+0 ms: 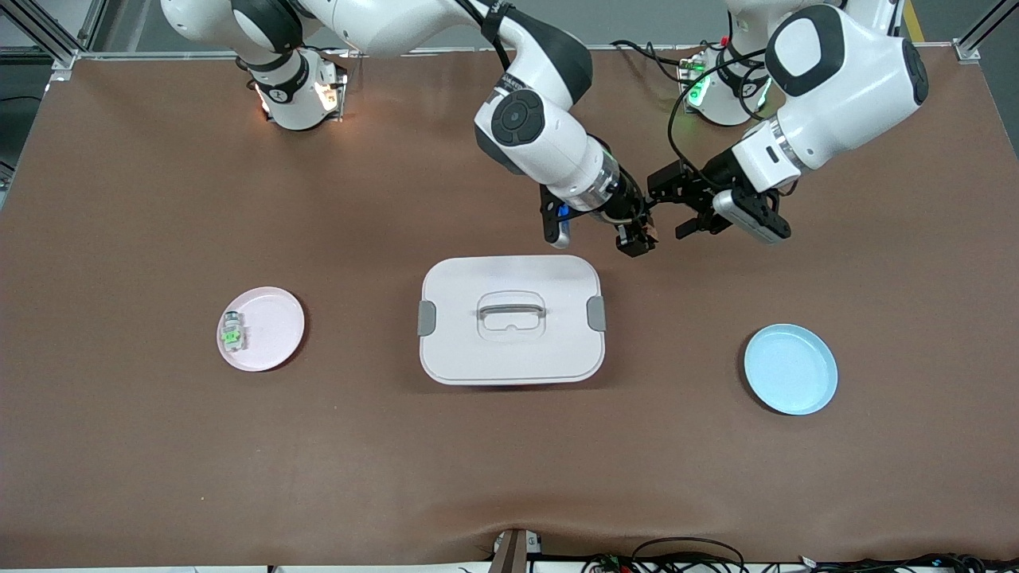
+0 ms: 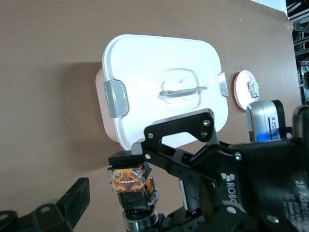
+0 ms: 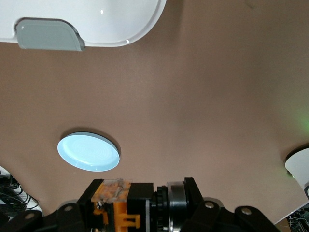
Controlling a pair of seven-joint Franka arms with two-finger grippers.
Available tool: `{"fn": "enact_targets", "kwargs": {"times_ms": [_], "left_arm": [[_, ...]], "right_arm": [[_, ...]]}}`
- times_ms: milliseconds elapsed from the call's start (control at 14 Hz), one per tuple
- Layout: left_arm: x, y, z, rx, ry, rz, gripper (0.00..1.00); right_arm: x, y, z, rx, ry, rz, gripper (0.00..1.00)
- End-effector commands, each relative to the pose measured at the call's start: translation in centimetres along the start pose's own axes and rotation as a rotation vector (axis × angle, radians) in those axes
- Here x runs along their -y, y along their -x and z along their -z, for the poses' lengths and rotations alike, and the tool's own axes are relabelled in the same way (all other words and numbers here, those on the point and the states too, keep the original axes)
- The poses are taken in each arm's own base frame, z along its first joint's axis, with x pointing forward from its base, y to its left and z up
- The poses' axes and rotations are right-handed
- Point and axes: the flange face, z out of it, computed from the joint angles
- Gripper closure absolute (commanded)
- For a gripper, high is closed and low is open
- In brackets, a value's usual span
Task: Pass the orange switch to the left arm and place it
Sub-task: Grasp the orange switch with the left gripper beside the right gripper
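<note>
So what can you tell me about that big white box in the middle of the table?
The white box is a rounded-rectangular container that looks like smooth plastic. Its lid has a recessed handle in the middle and a grey clasp at each short end, both apparently fastened. It sits flat on the brown table, between the pink plate and the blue plate. Nothing touches it but the table; both grippers are above the table just past its edge.

Both arms reach in toward the middle and meet in the air. The right end effector [image 1: 637,239] points down with its fingers clamped on the orange switch [image 1: 646,231]. The left end effector [image 1: 677,208] slants down, jaws spread wide, facing it closely.
</note>
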Motion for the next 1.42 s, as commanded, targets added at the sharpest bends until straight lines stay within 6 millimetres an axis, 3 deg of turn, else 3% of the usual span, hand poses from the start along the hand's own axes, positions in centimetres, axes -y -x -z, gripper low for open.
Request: {"fn": "enact_targets", "kwargs": {"times_ms": [0, 142, 427, 1140, 1353], "left_arm": [[0.9, 1.1, -0.5, 0.010, 0.004, 0.002, 0.00], [2.5, 2.2, -0.6, 0.019, -0.014, 0.022, 0.00], [4.1, 2.8, 1.5, 0.057, 0.001, 0.068, 0.00], [2.9, 1.5, 2.2, -0.025, 0.156, 0.161, 0.00], [2.9, 1.3, 1.9, -0.046, 0.142, 0.160, 0.08]], "right_arm": [[0.3, 0.8, 0.5, 0.031, -0.007, -0.039, 1.00], [0.9, 0.7, 1.0, 0.041, -0.017, -0.048, 1.00], [1.7, 1.4, 2.6, 0.079, -0.057, -0.087, 1.00], [1.3, 2.0, 2.5, 0.095, -0.077, -0.072, 1.00], [1.3, 2.3, 2.6, 0.109, -0.092, -0.074, 1.00]]}}
